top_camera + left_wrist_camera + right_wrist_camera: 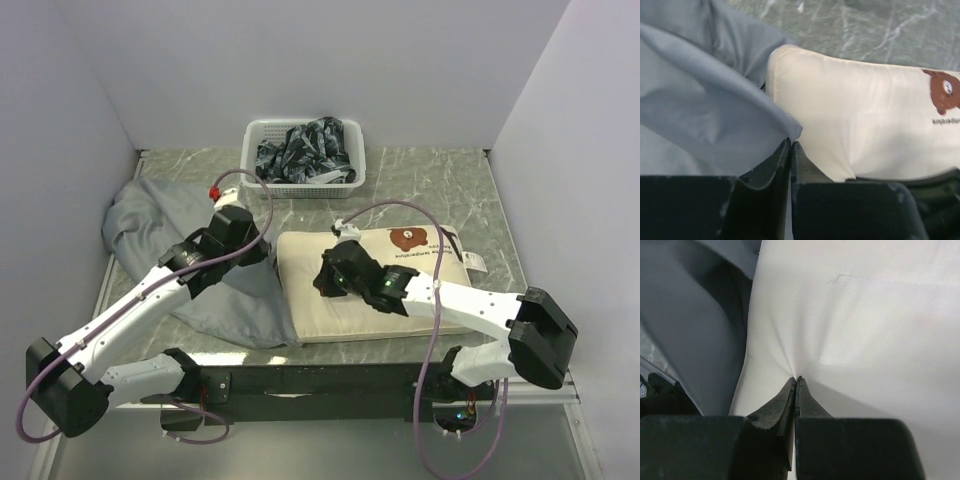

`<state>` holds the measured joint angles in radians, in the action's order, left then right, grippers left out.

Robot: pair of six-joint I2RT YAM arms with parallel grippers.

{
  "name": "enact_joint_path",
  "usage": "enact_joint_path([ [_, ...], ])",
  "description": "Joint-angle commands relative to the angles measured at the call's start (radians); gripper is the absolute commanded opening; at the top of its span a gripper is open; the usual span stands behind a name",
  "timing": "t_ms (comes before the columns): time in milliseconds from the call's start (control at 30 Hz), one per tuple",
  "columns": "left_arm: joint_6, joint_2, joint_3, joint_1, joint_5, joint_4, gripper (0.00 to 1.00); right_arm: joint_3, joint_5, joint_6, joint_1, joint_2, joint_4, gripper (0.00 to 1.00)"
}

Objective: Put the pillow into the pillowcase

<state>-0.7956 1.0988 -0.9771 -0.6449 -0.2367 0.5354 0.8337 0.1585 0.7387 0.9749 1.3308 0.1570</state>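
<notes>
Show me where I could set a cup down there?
Bare tabletop back right, between the basket, the pillow and the right wall; a strip between basket and pillow. Left and front are crowded: the pillowcase, left arm, right arm.

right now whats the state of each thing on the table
pillow: lying flat, not yet in the pillowcase
pillowcase: wrinkled, spread beside the pillow
left tool: shut on the pillowcase edge
right tool: shut, pinching the pillow
basket: upright, holding dark patterned cloth
</notes>
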Motion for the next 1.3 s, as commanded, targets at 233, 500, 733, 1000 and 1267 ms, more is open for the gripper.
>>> enact_joint_path([
  [233,-0.372,-0.209,0.4,0.002,-0.114,-0.092,0.49,-0.076,0.061,0.044,0.093,0.033,-0.142,0.0],
  [500,-0.123,-0.095,0.168,0.002,-0.288,-0.017,0.79,-0.067,0.075,0.051,0.102,0.079,-0.146,0.0],
  [733,0.171,0.211,-0.078,-0.015,-0.299,0.147,0.62,-0.045,0.082,0.042,0.104,0.085,-0.129,0.0],
  [1000,0.257,0.283,-0.063,-0.047,-0.253,0.173,0.61,-0.038,0.073,0.044,0.104,0.103,-0.132,0.0],
  [1267,0.297,0.383,-0.078,-0.107,-0.226,0.189,0.62,-0.03,0.072,0.044,0.102,0.114,-0.129,0.0],
])
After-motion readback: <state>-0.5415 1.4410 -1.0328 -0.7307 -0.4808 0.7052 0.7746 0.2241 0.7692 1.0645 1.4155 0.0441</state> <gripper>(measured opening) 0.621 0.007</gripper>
